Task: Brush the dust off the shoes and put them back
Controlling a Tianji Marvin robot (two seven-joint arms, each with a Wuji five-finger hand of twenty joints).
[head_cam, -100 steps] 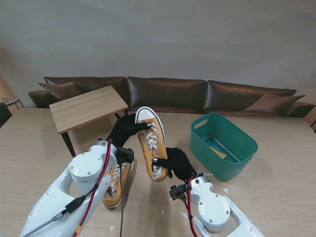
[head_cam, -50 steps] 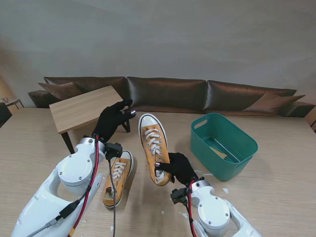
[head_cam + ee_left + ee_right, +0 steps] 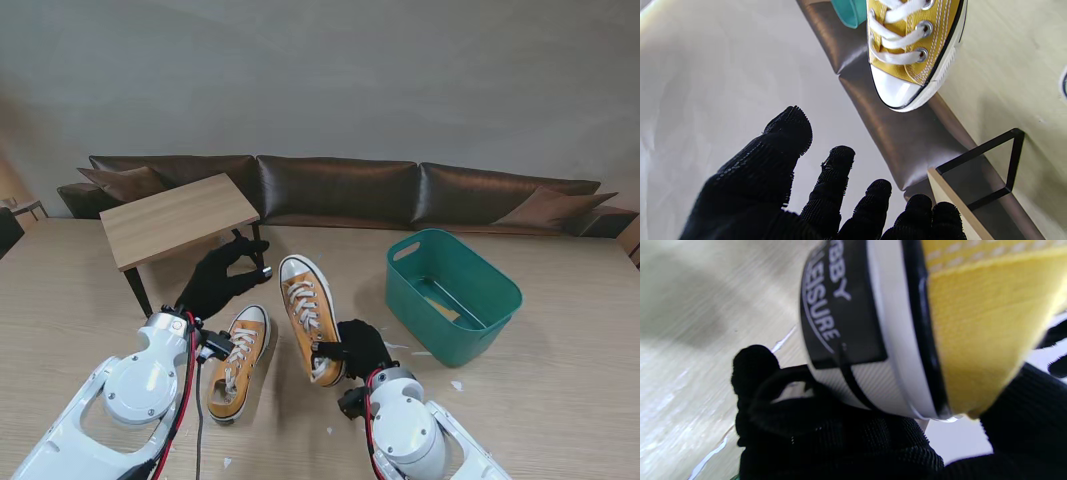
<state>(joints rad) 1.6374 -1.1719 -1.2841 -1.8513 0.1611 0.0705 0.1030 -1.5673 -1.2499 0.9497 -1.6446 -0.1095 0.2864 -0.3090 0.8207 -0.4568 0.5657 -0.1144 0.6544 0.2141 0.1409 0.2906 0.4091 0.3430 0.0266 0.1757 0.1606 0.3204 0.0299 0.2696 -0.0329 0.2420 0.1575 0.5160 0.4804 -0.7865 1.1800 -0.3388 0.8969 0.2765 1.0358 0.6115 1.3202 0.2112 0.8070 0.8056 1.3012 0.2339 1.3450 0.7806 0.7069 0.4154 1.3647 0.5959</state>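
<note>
While the green tub (image 3: 453,295) at centre right holds only something flat and pale, hard to make out, the right robot hand (image 3: 358,345) clasps the heel of one yellow shoe (image 3: 308,315) mid-frame. The other shoe (image 3: 238,362) lies left of it. The left robot hand (image 3: 218,280) hovers, fingers spread, empty.

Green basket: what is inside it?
The green basket holds one flat yellowish thing on its floor. Its nearer wall hides the floor close to me, so anything there cannot be seen.
</note>
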